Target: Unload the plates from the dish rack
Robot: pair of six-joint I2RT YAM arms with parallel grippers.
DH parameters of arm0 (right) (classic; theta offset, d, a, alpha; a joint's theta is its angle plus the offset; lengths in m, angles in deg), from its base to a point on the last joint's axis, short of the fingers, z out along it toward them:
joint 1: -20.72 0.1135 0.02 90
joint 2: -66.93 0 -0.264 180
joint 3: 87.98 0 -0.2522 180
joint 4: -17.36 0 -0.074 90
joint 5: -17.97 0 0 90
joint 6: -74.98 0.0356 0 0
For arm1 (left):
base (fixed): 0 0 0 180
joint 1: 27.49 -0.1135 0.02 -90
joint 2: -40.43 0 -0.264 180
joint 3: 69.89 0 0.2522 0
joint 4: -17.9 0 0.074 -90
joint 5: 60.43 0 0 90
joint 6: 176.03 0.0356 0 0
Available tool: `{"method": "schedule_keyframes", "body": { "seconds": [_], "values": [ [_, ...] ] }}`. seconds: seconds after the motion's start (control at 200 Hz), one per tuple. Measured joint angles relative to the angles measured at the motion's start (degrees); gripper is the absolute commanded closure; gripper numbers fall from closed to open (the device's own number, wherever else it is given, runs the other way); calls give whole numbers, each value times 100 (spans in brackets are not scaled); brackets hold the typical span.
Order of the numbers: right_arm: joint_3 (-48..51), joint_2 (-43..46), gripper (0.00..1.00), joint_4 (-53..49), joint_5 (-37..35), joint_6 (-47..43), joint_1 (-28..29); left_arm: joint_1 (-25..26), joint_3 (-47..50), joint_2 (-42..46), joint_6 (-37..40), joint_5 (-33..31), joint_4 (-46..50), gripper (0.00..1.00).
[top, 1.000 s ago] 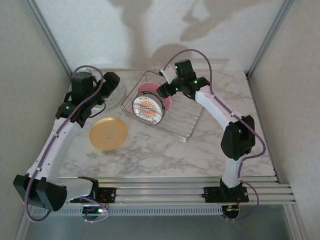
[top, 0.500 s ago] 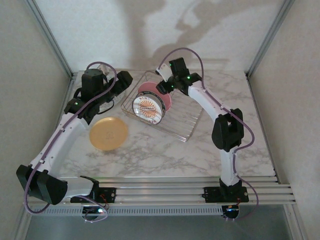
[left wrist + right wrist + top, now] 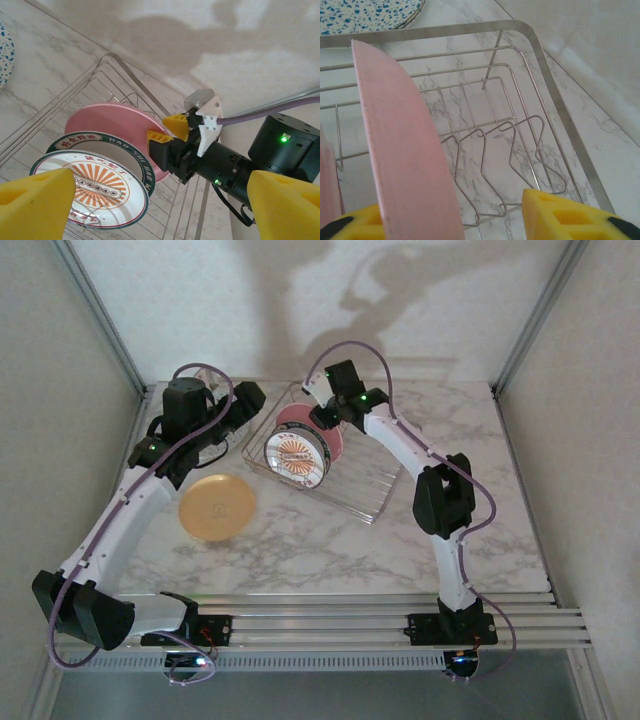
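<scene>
While the plain pink round plate (image 3: pixel 405 140) stands upright on edge among the tines of the silver wire dish rack (image 3: pixel 560 115), in the upper middle of the overhead view, the step in hand looks like taking hold of that plate. Just in front of it, also on edge, stands the smaller white plate with the orange-brown emblem (image 3: pixel 295 455). The right gripper (image 3: pixel 455 220) straddles the pink plate's rim with its jaws about half open and closing. One yellow finger sits close beside the plate at lower left of its wrist view, the other stands well apart at lower right, so nothing is clamped yet. The next move probably calls for pinching the rim firmly, then lifting straight up clear of the tines and the white plate. The left gripper (image 3: pixel 160 210) hangs released and empty above the rack's left end. A plain orange plate (image 3: pixel 217 506) lies flat on the marble counter (image 3: pixel 300 540) at left, and a blue-speckled plate (image 3: pixel 370 15) lies left of the rack.
</scene>
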Motion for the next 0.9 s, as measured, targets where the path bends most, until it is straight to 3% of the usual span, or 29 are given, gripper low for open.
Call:
{"method": "schedule_keyframes", "body": {
  "seconds": [0.125, 0.536, 0.901],
  "values": [
    [-15, -28, 63, 0, -144, 4, 79, 26, 0, 15, 0, 2, -33, 11],
    [-90, -72, 97, 96, -916, -101, 367, 26, 15, 83, -2, 20, -125, 11],
    [-90, -68, 100, 129, -1613, -144, 647, 26, 94, 190, -4, 17, -144, 11]
  ]
}}
